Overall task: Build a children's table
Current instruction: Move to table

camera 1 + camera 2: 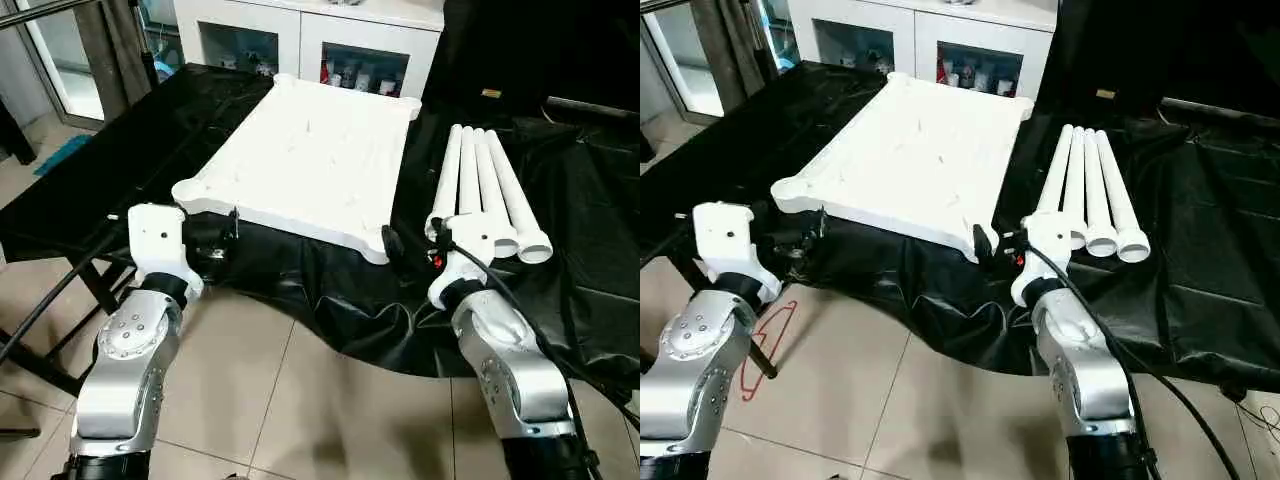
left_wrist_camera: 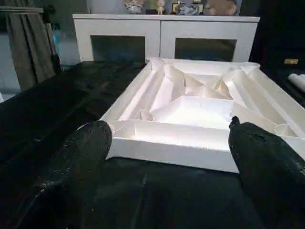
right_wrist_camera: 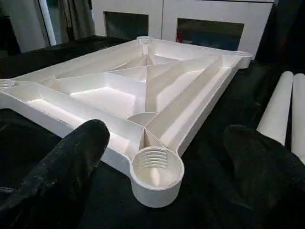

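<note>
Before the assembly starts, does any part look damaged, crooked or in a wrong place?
Nothing stands out. The tabletop lies flat on the black cloth with its ribbed underside up, which suits fitting legs. The corner socket looks whole and empty. The four legs lie side by side, right of the tabletop, apart from it.

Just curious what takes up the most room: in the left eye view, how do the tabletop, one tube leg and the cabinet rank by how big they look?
1. Tabletop.
2. Cabinet, cut off by the picture's edge and farther away, so unsure.
3. One tube leg.
</note>
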Motion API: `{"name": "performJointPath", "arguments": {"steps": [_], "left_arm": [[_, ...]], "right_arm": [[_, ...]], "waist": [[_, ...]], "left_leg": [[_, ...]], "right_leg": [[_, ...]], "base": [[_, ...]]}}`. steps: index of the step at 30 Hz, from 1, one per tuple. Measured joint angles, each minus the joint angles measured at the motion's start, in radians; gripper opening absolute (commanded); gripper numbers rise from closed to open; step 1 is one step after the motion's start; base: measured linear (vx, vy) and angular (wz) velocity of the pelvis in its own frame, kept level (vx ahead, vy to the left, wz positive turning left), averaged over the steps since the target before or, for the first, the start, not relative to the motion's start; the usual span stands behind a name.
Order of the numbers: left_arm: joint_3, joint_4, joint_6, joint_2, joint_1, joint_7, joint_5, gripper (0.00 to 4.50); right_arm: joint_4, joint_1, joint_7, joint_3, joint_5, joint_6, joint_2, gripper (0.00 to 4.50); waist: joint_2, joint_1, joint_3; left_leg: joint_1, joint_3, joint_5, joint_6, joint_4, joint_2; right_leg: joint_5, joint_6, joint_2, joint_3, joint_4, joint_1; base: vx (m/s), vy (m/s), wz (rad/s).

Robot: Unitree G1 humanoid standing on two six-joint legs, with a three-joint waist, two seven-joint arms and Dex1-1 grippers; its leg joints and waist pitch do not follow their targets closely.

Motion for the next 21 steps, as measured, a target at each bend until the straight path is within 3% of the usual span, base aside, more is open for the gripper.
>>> {"name": "performJointPath", "arguments": {"steps": [7,14,19,21], "left_arm": [[0.003,0.01,0.0,0.0,-0.02,0.0,0.0,4.43],[0.009,0.03,0.0,0.0,-0.034,0.0,0.0,4.43],[0.009,0.03,0.0,-0.001,-0.049,0.0,0.0,4.43],[0.011,0.035,0.0,0.001,-0.049,0.0,0.0,4.43]], "right_arm": [[0.034,-0.022,0.0,0.0,-0.005,-0.005,0.001,4.37],[0.046,-0.039,-0.001,0.0,-0.005,-0.02,0.006,4.37],[0.065,-0.042,-0.002,-0.001,-0.013,-0.027,0.005,4.37],[0.068,-0.047,-0.002,0.0,-0.013,-0.027,0.009,4.37]], "waist": [[0.001,0.003,0.0],[0.003,0.0,0.0],[0.006,0.006,-0.002],[0.006,-0.001,-0.003]], "left_leg": [[0.013,0.0,-0.003,-0.004,-0.005,-0.002],[0.015,-0.01,-0.011,0.001,-0.002,-0.007],[0.013,-0.014,-0.018,0.002,0.0,-0.012],[0.015,-0.023,-0.021,0.007,0.003,-0.014]], "right_leg": [[-0.004,0.001,0.0,0.0,-0.007,0.016],[-0.016,0.005,-0.001,0.002,0.0,0.018],[-0.025,0.009,0.001,0.006,-0.004,0.027],[-0.034,0.012,-0.001,0.005,0.009,0.022]], "base": [[0.0,0.0,0.0],[0.0,0.0,0.0],[0.0,0.0,0.0],[0.06,-0.029,0.04]]}}
